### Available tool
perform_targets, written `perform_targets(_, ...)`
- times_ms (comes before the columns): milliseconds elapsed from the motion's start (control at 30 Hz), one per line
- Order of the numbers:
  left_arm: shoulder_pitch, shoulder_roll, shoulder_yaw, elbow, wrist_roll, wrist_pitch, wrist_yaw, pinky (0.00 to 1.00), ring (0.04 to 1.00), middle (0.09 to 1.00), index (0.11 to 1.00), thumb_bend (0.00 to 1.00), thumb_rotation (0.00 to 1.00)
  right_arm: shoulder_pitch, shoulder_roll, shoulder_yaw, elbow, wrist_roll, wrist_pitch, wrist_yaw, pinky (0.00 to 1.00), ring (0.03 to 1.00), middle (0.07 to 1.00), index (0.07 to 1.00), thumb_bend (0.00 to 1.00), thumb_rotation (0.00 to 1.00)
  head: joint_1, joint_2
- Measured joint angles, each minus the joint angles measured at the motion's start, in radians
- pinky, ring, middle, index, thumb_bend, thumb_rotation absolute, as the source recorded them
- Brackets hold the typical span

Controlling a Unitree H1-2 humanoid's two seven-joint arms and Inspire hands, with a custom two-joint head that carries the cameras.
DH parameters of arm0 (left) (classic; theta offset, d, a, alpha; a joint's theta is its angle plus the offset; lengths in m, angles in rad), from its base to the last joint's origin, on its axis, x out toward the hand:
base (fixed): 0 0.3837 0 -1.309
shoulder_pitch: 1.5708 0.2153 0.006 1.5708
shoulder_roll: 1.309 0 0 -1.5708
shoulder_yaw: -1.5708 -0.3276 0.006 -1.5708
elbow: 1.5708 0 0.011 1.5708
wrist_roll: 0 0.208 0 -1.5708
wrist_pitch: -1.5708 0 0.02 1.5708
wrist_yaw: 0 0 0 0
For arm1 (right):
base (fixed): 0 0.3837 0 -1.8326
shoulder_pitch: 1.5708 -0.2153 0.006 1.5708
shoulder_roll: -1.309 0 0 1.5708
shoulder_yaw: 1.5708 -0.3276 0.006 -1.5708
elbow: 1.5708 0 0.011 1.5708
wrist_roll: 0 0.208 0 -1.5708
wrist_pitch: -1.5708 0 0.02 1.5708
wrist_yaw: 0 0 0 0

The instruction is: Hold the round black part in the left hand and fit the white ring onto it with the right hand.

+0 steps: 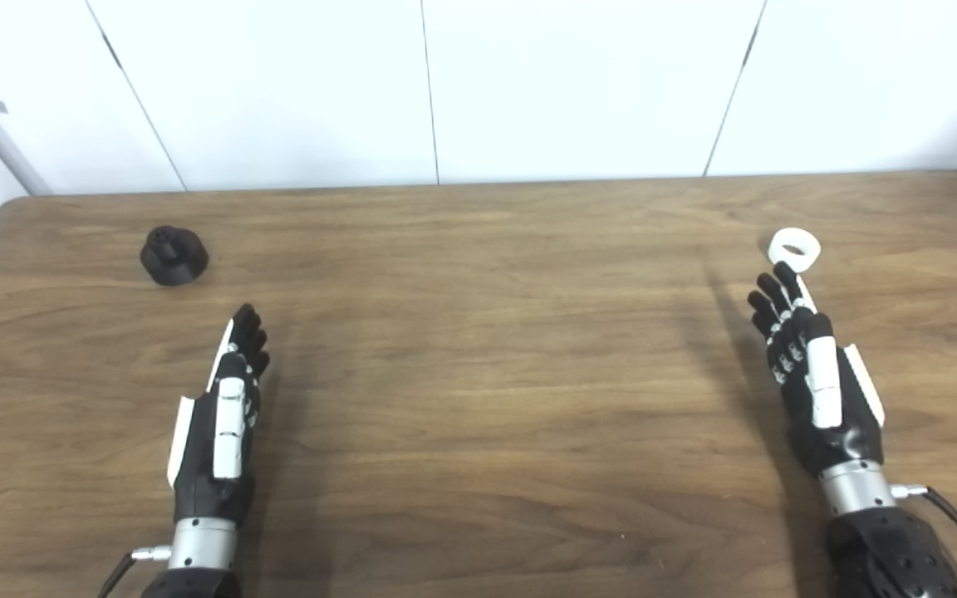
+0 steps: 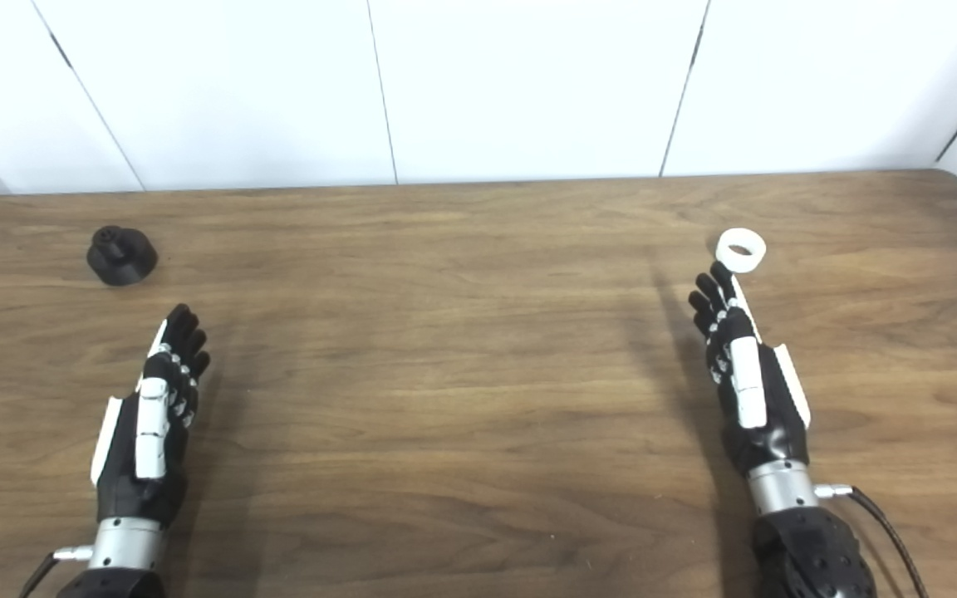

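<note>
Brown wood-grain table [image 1: 478, 399] with rounded far corners fills the lower view. Behind it, a plain white panelled wall [image 1: 578, 83], split by thin dark vertical seams. Lighting even, soft; faint shadows across the tabletop.

A brown wood-grain worktop [image 1: 478, 399] with rounded far corners stands against a white panelled wall [image 1: 578, 83] marked by thin dark seams.

A wooden table [image 1: 478, 374] carried 2 things. The round black part [image 1: 174, 256] sat near its far left corner. The white ring [image 1: 794, 247] lay far right.
</note>
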Motion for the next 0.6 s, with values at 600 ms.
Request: perform_targets(600, 0.000, 0.000, -0.004, -0.001, 0.011, 0.000, 0.001, 1.00, 1.000, 1.000, 0.995, 0.43, 1.00, 0.000, -0.001, 0.001, 0.000, 0.000, -0.001, 0.002, 1.00, 0.958, 0.976, 0.983, 0.58, 1.00, 0.041, -0.018)
